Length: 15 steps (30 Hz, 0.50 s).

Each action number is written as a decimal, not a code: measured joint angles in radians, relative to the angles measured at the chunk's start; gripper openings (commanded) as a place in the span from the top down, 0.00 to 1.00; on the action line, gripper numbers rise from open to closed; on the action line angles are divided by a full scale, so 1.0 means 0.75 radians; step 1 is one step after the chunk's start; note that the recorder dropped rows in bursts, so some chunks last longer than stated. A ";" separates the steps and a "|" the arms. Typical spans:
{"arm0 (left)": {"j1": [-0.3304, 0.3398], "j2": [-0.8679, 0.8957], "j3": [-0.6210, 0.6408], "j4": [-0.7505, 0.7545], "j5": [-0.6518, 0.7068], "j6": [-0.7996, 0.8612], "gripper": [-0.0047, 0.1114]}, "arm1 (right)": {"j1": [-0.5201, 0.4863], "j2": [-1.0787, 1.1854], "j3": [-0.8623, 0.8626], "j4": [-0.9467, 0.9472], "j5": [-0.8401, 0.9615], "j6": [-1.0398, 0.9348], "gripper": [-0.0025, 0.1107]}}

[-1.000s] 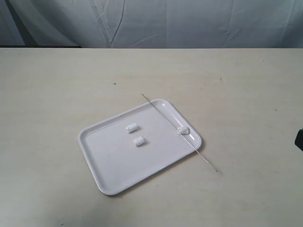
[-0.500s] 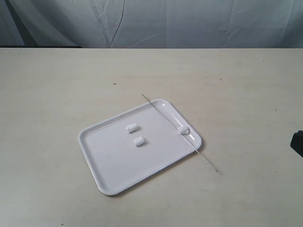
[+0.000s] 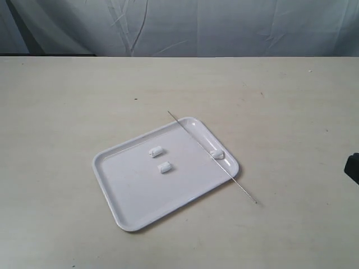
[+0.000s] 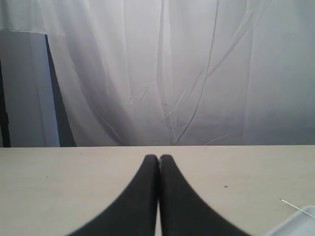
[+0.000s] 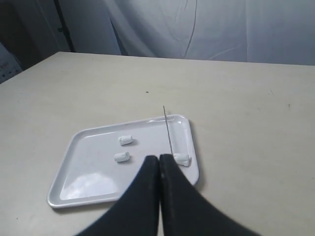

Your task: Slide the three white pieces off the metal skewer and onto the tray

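The tray [image 3: 134,190] sits mid-table [image 3: 67,112] before a pale curtain [image 3: 224,28], with one white piece [image 3: 155,151] and a second white piece [image 3: 164,167] lying loose near its middle. The metal skewer [image 3: 190,134] lies slantwise along the tray's right side with both ends past the rim, and a third white piece [image 3: 217,153] touches it, though whether it is threaded cannot be told. The left gripper [image 4: 159,158] and right gripper [image 5: 159,157] are both clenched on nothing, well apart from the tray.
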 measured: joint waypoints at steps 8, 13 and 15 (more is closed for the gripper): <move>0.048 -0.003 -0.003 0.029 0.155 0.000 0.96 | -0.243 -0.011 0.009 0.075 0.036 -0.118 0.98; 0.048 -0.003 0.005 0.144 0.436 0.000 0.96 | -0.455 -0.019 0.059 0.336 0.011 -0.410 0.98; 0.048 -0.003 0.023 0.144 0.482 0.000 0.96 | -0.535 -0.025 0.093 0.392 -0.023 -0.497 0.98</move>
